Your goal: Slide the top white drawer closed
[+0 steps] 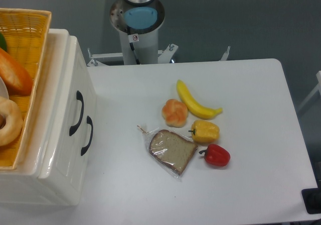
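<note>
Partly cropped: top white drawer (75, 112), basket (22, 39).

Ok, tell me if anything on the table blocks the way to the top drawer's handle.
Nothing visible does. The table in front of the top white drawer is bare; the bagged bread slice lies well to the right. The claw is out of view.

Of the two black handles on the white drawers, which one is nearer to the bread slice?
The lower handle, the one closer to the bottom of the picture. The upper handle sits farther from the bread slice.
</note>
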Motion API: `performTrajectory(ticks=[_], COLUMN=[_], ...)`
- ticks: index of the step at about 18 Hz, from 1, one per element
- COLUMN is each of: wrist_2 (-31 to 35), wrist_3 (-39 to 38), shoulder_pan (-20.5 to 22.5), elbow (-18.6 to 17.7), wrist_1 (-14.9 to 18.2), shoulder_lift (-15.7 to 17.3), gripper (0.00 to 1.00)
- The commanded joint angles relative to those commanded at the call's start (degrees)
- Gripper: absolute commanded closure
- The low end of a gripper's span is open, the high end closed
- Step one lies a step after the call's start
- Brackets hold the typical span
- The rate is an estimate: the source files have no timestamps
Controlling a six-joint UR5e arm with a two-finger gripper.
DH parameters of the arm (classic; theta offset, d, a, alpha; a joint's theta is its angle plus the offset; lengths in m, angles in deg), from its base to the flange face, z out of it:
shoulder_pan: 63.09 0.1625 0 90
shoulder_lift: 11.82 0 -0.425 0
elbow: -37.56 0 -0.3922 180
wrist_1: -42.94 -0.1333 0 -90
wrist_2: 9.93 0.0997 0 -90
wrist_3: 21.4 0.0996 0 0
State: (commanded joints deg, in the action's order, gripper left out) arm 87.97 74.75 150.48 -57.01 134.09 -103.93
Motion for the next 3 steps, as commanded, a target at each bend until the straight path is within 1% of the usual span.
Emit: performTrajectory(ticks=[3], wrist_2=[0.00], wrist_3=[0.09], shoulder_pan=[0.09], elbow=[0.09], wrist_1=[0.00], shoulder_lift=[0.00], gripper=[0.00])
